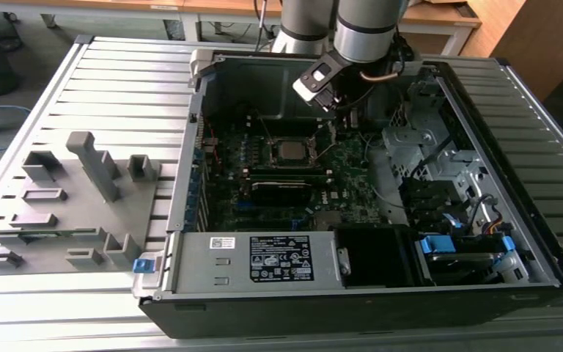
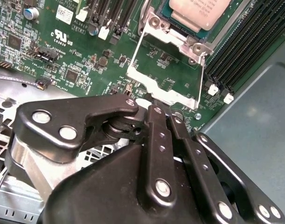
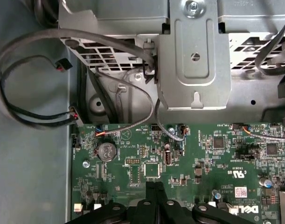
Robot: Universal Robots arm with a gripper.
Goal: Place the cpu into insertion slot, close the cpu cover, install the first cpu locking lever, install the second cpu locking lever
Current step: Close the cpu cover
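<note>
Second wrist view — gripper (image 2: 151, 106) @ cover (image 2: 179, 98)

We get the cpu (image 2: 198, 11) cut off by the frame edge in the second wrist view; gripper (image 2: 162, 111) links hide part of the cpu cover (image 2: 154, 85) rim. Exterior view, upper centre: cpu (image 1: 289, 150) too small, so we can't tell seating.

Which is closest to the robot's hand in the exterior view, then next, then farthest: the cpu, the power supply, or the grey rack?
From the hand:
1. The cpu, in the middle of the case.
2. The power supply, the labelled box along the case's edge.
3. The grey rack, outside the case, on the exterior view's left.
</note>
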